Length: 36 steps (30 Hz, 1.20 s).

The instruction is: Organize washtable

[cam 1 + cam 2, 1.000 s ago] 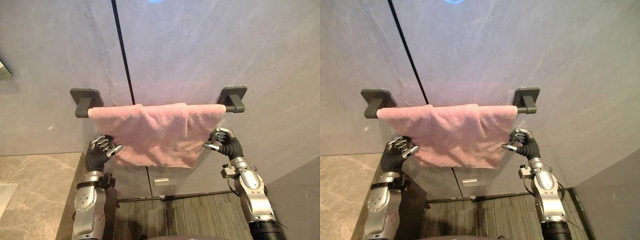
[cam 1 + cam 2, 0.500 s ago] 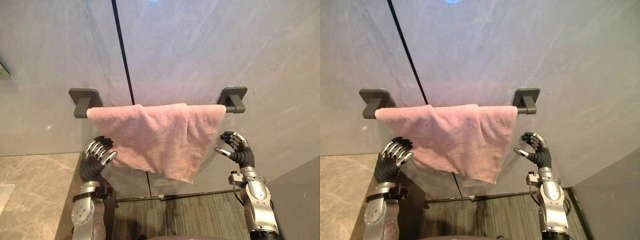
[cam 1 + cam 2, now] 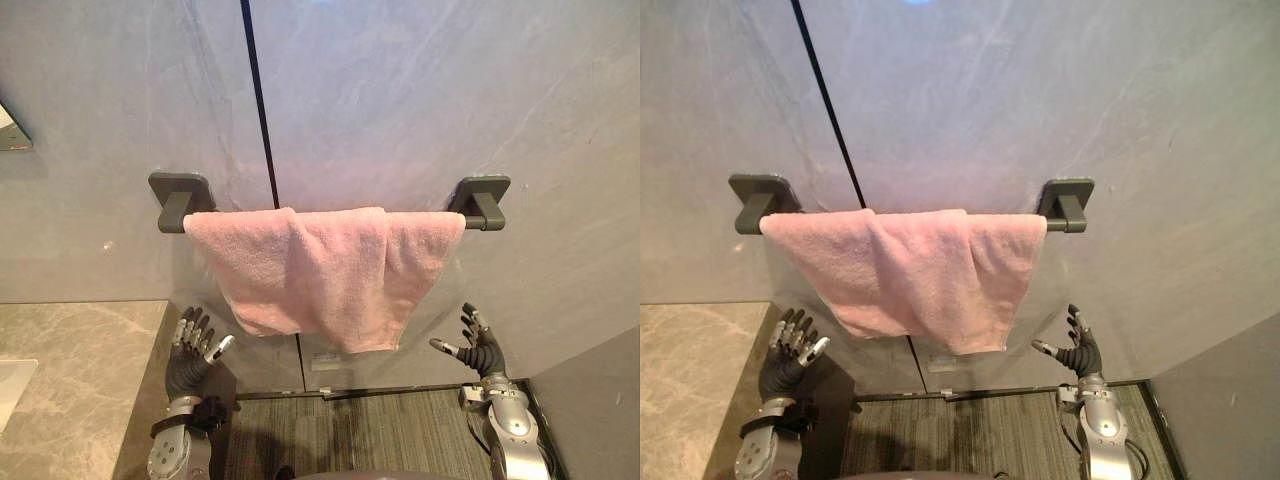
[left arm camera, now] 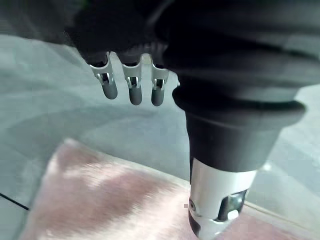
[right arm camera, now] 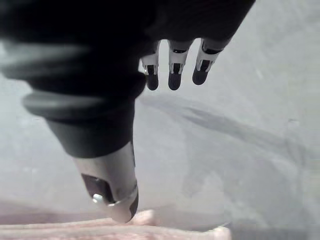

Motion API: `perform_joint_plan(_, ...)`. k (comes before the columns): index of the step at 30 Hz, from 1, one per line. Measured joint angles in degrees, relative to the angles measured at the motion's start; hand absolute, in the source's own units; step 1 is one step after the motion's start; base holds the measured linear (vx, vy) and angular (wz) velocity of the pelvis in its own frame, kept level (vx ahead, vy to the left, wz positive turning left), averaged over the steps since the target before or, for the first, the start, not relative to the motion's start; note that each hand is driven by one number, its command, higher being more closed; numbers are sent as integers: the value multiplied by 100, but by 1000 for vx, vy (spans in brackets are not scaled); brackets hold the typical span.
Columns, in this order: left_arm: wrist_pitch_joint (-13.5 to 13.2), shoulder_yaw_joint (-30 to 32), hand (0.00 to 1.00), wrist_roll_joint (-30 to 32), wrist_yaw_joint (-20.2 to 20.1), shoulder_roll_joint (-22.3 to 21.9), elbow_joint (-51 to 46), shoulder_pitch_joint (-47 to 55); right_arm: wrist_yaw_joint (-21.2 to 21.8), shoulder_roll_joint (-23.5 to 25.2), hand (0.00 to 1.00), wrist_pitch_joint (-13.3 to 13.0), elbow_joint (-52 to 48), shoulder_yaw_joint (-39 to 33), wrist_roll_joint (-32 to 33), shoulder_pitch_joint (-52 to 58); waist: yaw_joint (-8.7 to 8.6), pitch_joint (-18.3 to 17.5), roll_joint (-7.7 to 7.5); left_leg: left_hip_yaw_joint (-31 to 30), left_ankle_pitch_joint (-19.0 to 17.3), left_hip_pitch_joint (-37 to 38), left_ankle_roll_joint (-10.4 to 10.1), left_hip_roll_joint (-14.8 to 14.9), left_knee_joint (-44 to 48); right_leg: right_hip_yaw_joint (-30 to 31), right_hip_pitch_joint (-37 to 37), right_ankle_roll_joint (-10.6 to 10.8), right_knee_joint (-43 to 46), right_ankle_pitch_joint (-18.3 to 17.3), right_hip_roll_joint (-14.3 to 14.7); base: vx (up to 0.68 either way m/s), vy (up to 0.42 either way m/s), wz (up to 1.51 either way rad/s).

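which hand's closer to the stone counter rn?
Left. The left hand is raised just beside the counter edge; the right hand is on the far side, past the pink towel.

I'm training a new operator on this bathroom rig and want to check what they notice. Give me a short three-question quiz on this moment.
1. True or false: the left hand grips the pink towel.
2. Fill in: the right hand has its fingers ___ and holds nothing.
3. Pick one. The towel is: A) draped over the dark rail on the wall; B) held up by both hands; C) folded in a neat pile.

Key: 1 false, the hand is below the towel and apart from it; 2 open; 3 A.
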Motion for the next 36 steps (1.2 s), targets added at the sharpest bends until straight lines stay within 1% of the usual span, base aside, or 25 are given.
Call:
perform_joint_plan(4,136,-14,0,133,34,31,676,-35,-44,-1,0,95,436,101,-206,-17,-1,6,39,3,1,6,0,1,1,-1,3,-1,5,0,1,-8,-4,0)
perform_joint_plan(7,145,-19,0,288,57,92,1112,-52,-101,-7,0,128,777,123,-220,-37,-3,-5,66,7,2,29,0,2,1,1,20,-1,9,1,2,-36,-19,-1)
perform_joint_plan(9,151,-64,0,440,151,188,1447,-82,-101,-28,0,193,1042,192,-225,-33,-5,-2,75,7,2,66,-1,5,1,0,55,-2,8,0,4,-33,-18,0)
perform_joint_plan(13,154,-86,0,800,277,245,2109,-182,-105,-47,0,209,1520,311,-275,-49,-4,12,100,13,3,89,-1,4,0,-15,65,-2,19,1,3,-38,-15,-1)
perform_joint_plan(17,193,-255,0,1239,396,322,2874,-324,-106,-70,0,234,2115,343,-418,-113,-4,21,117,13,3,91,-2,4,0,-20,65,-2,15,1,4,-8,-5,0)
perform_joint_plan(22,266,-395,0,1542,518,416,3463,-474,-119,-143,0,248,2549,466,-439,-191,-8,46,132,16,3,91,-2,3,0,-19,66,-2,9,1,5,0,0,0)
perform_joint_plan(27,273,-487,0,1771,523,430,3851,-602,-122,-129,0,257,2958,559,-651,-297,-10,58,123,21,3,91,-2,3,-1,-17,66,-2,8,1,4,0,0,0)
perform_joint_plan(30,274,-510,0,1815,553,432,4038,-652,-130,-130,0,314,3068,558,-657,-321,-7,138,110,24,1,89,-3,2,-2,-16,65,-1,1,0,3,0,0,0)
perform_joint_plan(33,275,-526,0,1819,621,432,4050,-655,-159,-130,0,342,3200,558,-656,-334,-4,168,91,32,-4,34,-7,5,-3,-10,12,-1,-6,-2,4,0,0,-2)
perform_joint_plan(36,275,-514,0,1818,628,437,4048,-665,-236,-135,0,355,3212,552,-656,-417,2,192,95,133,-13,-106,-3,10,1,95,-200,-1,28,-1,5,5,-1,-19)
